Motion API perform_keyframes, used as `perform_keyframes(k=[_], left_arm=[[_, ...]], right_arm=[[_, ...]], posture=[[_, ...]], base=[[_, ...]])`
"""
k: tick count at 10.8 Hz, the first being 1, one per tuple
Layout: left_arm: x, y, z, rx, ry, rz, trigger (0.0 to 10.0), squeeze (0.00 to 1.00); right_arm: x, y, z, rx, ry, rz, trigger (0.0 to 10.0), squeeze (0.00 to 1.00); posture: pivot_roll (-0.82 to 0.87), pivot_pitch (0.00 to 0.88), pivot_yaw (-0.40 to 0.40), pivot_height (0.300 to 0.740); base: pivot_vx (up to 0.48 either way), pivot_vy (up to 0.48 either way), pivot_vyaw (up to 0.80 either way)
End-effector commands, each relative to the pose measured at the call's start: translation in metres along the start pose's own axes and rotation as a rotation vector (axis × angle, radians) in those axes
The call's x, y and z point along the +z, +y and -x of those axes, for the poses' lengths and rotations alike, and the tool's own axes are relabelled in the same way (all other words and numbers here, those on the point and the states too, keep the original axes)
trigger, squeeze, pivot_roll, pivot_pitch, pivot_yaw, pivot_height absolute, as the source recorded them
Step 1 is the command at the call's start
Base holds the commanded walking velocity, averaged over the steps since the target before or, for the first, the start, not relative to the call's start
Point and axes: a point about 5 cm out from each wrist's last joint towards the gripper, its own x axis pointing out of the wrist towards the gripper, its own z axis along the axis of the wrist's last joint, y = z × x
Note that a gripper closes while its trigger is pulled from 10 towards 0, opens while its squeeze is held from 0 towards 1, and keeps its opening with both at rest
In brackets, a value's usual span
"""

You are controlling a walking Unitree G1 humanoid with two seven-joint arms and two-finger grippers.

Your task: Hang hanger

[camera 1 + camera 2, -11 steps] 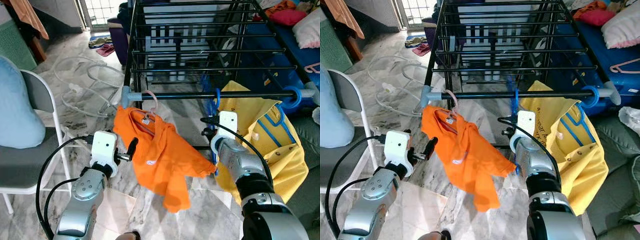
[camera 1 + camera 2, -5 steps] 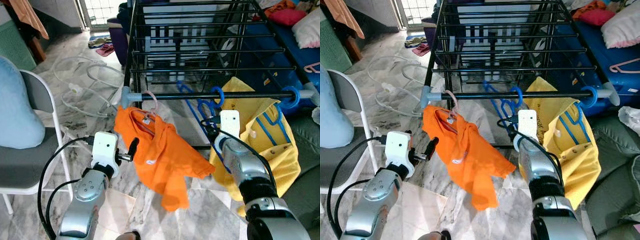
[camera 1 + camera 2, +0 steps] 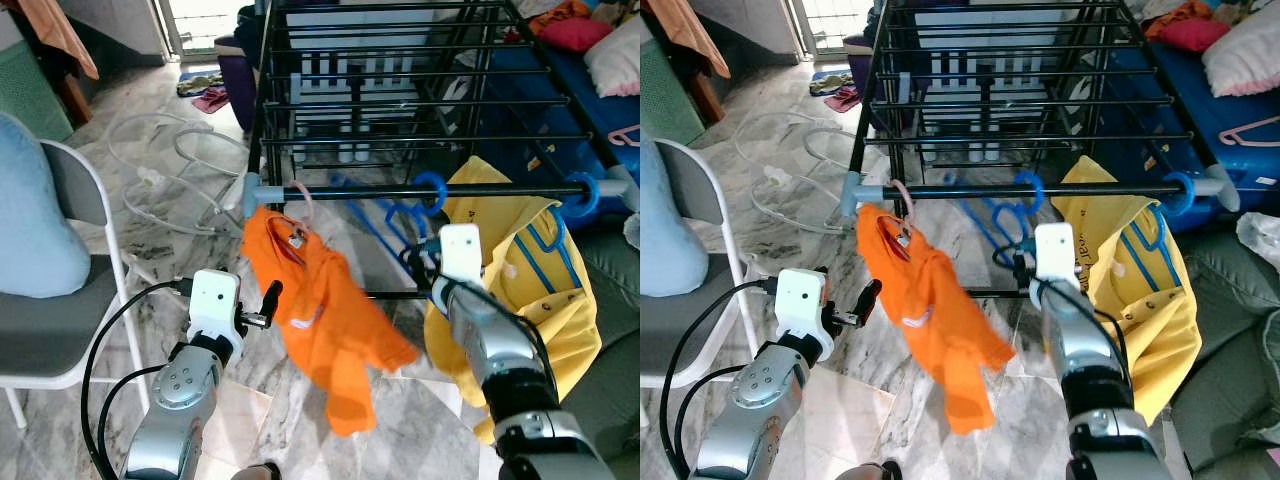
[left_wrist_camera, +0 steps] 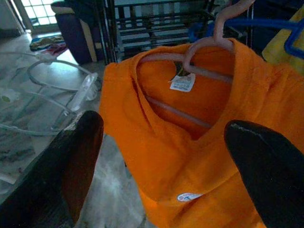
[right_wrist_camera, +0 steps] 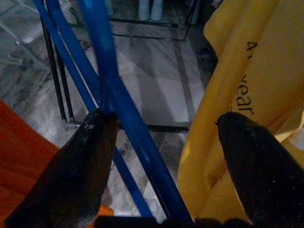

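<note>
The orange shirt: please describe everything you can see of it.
The orange shirt is thin, soft-looking fabric with a white label inside the collar and a small white logo lower down. It hangs on a pink hanger hooked over the front rail of the black drying rack, draping at a slant above the marble floor. The left gripper faces it, fingers open, not touching.

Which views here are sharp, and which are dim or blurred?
Left and right eye views: bright daylight and mostly sharp, with the orange shirt slightly smeared. Left wrist view: dimmer, shirt label readable as a tag, the black fingers soft up close. Right wrist view: darkest, the blue hanger and yellow shirt murky and soft.
</note>
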Motion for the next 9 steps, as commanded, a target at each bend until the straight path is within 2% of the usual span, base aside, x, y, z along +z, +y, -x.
perform_keyframes(k=[1,6,8,9], left_arm=[[-0.001,0.001,0.000,0.008,0.009,-0.012,10.0,0.00],[-0.002,0.001,0.000,0.014,0.015,-0.005,10.0,0.00],[0.001,0.000,0.000,0.007,0.007,-0.012,10.0,0.00],[0.000,0.000,0.000,0.005,0.007,-0.012,10.0,0.00]], right_arm=[[0.004,0.003,0.002,0.010,-0.014,0.001,10.0,1.00],[0.004,0.005,0.001,0.000,-0.010,-0.043,10.0,1.00],[0.013,0.000,0.011,-0.009,-0.129,-0.067,10.0,1.00],[0.013,0.000,0.014,-0.004,-0.150,-0.064,10.0,1.00]], posture=[[-0.02,0.082,0.035,0.740],[-0.02,0.084,0.035,0.740],[-0.02,0.089,0.038,0.740],[-0.03,0.090,0.039,0.740]], base=[[0.000,0.000,0.00],[0.000,0.000,0.00],[0.000,0.000,0.00],[0.000,0.000,0.00]])
